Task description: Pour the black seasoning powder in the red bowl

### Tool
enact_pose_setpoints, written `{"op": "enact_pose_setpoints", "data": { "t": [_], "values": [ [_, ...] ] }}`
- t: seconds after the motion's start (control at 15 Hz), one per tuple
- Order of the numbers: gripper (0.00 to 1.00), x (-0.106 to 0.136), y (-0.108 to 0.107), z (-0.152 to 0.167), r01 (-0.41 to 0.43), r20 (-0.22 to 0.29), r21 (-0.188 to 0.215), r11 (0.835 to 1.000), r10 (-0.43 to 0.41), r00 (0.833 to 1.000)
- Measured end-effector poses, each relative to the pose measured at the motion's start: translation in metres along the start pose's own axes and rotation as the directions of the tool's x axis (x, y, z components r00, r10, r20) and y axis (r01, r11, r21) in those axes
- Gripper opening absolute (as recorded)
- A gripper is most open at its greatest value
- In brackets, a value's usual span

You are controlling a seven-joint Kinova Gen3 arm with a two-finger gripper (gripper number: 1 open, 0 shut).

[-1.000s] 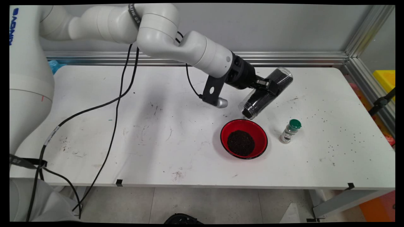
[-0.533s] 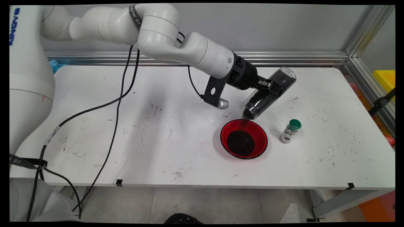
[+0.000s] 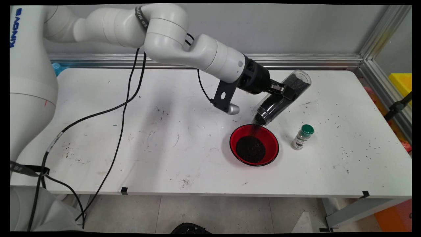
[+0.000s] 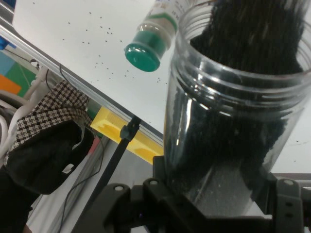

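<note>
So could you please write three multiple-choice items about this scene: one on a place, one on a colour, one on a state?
1. Where does the small bottle stand?
A. inside the bowl
B. on the table, at the picture's right of the bowl
C. at the table's far left

2. What colour is the bowl?
A. red
B. blue
C. yellow

3. How is the clear jar held by the hand?
A. upright
B. lying on the table
C. tilted, mouth down over the bowl

Answers: 1 B, it stands apart, right of the bowl. 2 A, its inside is red around the dark grains. 3 C, the jar's mouth points down at the bowl's far rim.
</note>
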Motion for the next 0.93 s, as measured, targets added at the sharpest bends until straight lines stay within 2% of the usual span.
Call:
{"op": "enact_pose_setpoints", "data": {
  "t": [0.93],
  "values": [
    [0.0,0.0007,-0.0024,0.0007,-0.011,0.008,0.009,1.0,0.011,1.0]
  ]
}}
